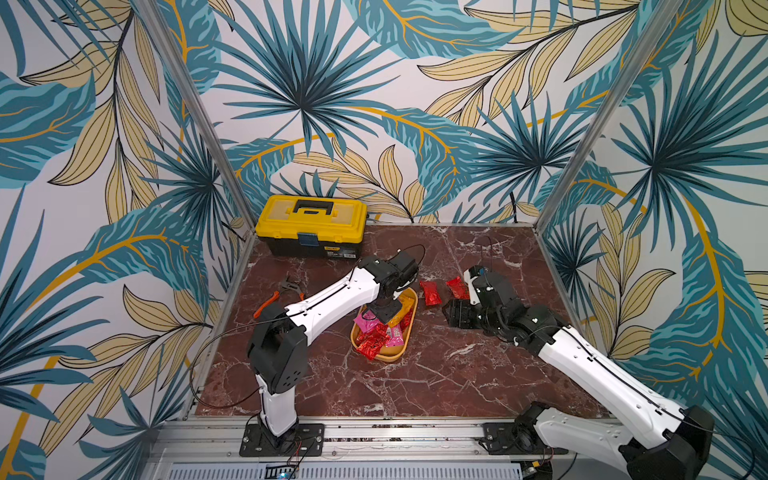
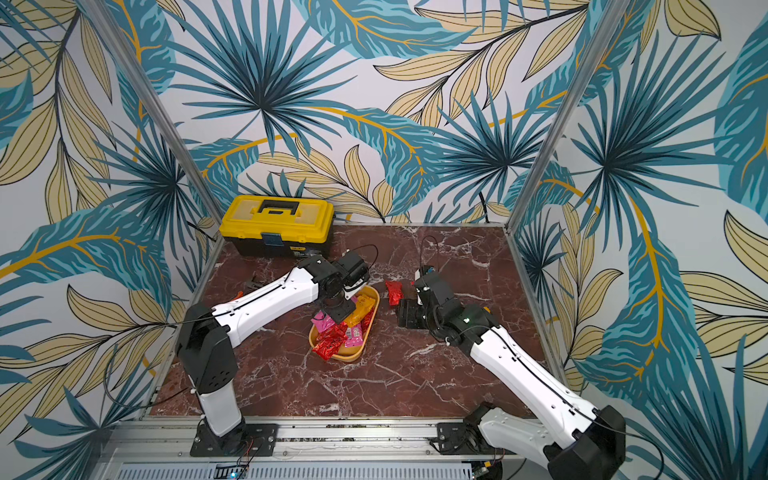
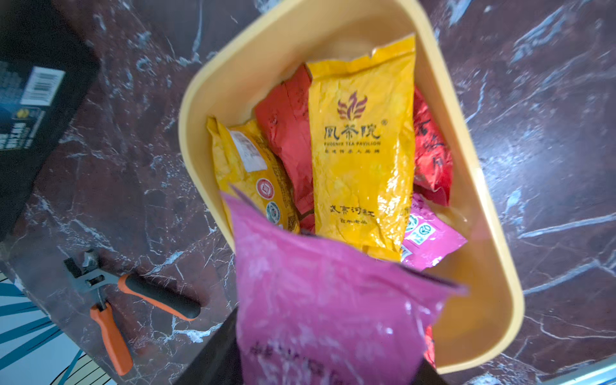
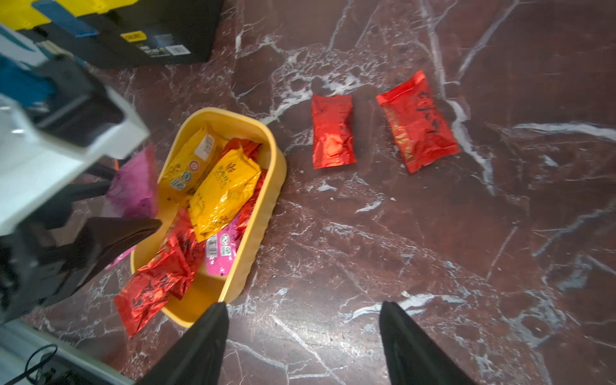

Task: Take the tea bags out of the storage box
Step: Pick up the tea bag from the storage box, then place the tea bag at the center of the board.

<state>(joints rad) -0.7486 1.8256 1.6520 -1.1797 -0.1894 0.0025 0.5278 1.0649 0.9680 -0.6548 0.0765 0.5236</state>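
While the left gripper [image 1: 382, 318] stands over the storage box [image 3: 490, 293], its jaws are clamped on a magenta sachet [image 3: 333, 300] of crinkled, glossy foil, held above the box's other contents; the right gripper [image 4: 304, 305] hovers over the bare marble tabletop [image 4: 433, 250] just beside the box, its dark tapered jaws well apart with nothing between them; the box, a shallow rounded-rectangular tray of smooth yellow-orange plastic, sits near the middle of the table and holds the other tea bags [image 1: 380, 338]; a large yellow sachet [image 3: 360, 160] with printed characters lies on top, red and pink ones beneath; a creased red sachet [image 4: 146, 293] droops over the rim nearest the robot; a flat red sachet [image 4: 331, 131] and a second flat red sachet [image 4: 418, 121] lie side by side on the marble, apart from the box; orange-handled pliers [image 3: 106, 330] and a yellow-lidded black toolbox [image 1: 311, 220] stand clear.
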